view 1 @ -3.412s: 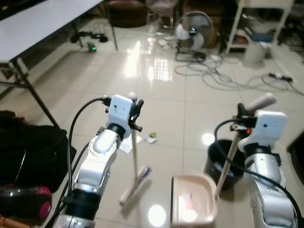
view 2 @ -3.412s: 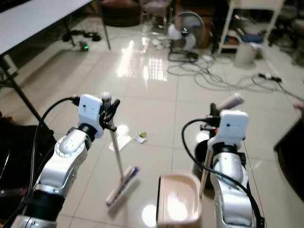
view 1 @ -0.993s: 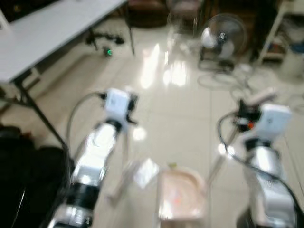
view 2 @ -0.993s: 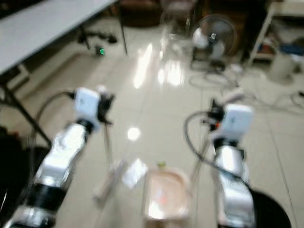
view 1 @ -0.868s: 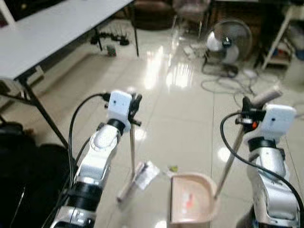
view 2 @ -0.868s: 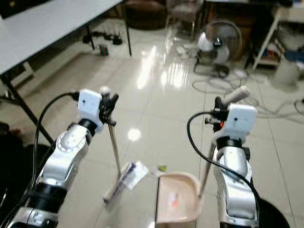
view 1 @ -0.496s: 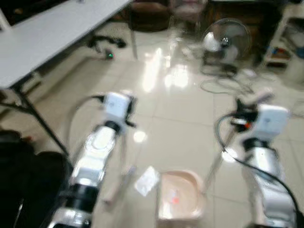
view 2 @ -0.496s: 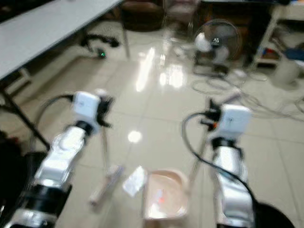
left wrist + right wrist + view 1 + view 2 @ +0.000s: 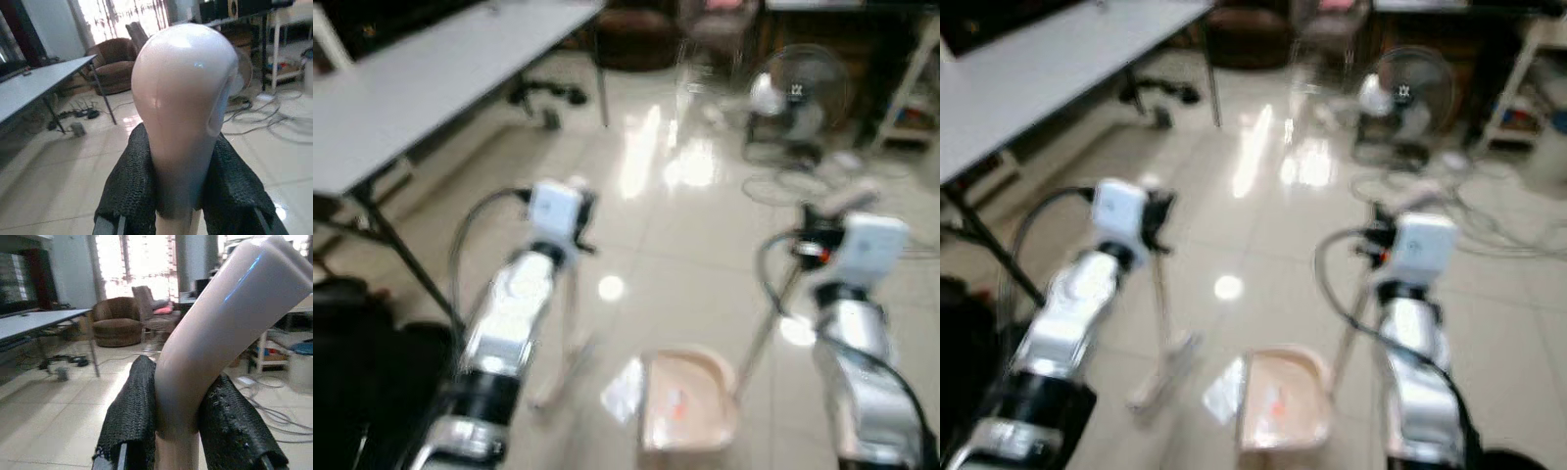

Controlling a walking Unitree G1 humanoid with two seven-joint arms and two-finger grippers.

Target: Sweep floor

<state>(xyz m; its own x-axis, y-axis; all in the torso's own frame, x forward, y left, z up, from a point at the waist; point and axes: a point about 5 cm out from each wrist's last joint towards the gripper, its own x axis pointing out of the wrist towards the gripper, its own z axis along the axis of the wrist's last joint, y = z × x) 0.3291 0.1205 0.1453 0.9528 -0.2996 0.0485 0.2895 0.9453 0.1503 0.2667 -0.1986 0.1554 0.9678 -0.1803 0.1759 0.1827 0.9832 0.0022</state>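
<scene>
I log the left tool (image 9: 178,196) clamped on the broom handle (image 9: 181,107), broom head (image 9: 563,377) on the floor at 7 o'clock. The right tool (image 9: 178,426) grips the dustpan handle (image 9: 220,323); the dustpan (image 9: 687,399) sits at 6 o'clock, crumpled paper (image 9: 625,387) touching its left edge.

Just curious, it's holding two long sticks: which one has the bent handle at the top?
The dustpan handle in the right tool; its pale grip angles sideways. The broom handle in the left tool ends in a rounded knob.

A lived-in home room: glossy tiled floor (image 9: 705,245), brown armchair (image 9: 115,325), folding table (image 9: 421,88), standing fan (image 9: 798,98).
</scene>
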